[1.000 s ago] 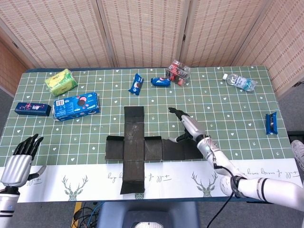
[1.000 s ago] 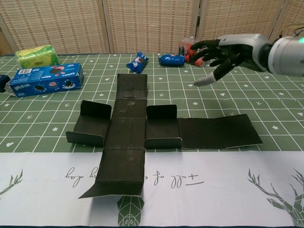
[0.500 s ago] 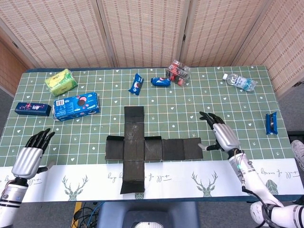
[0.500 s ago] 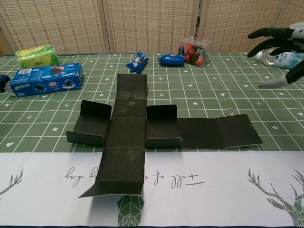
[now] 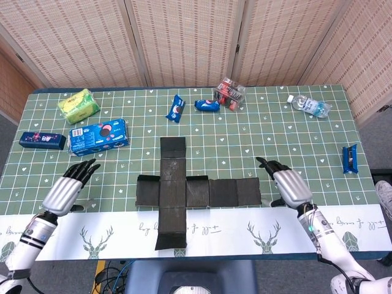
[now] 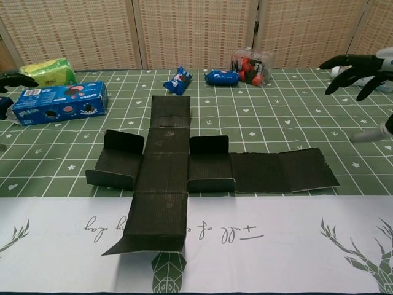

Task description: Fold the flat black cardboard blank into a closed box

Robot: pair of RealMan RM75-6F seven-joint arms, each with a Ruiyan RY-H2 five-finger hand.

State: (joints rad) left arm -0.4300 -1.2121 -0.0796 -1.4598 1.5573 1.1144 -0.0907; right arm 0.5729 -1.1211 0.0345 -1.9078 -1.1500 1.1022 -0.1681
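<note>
Head view: the blank [image 5: 184, 192] lies flat on the desk [image 5: 294, 128], cross-shaped, mid-desk toward the near edge, its lowest panel lapping onto the white printed runner [image 5: 233, 229]. Long strip of panels runs toward my right; shorter arm runs away from me.

Chest view shows two side flaps [image 6: 209, 145] already standing partly up from the scored lines, so the creases look pre-broken. My judgement: corrugated card, light, stiff across panels, willing to hinge only at scores. Will likely slide on the cloth if pushed from one side alone. Edges thin; hard to pick off a flat surface.

Best hold, I judge: lift at a free flap edge, or the far right end of the strip, while pinning the centre panel with the other hand.

My right hand [image 5: 286, 185] hovers just beside the strip's right end, fingers spread, holding nothing. My left hand [image 5: 66, 190] is well apart to the left, fingers also apart, empty.

Snack packs and a bottle [image 5: 309, 106] sit along the far side, away from the work.
</note>
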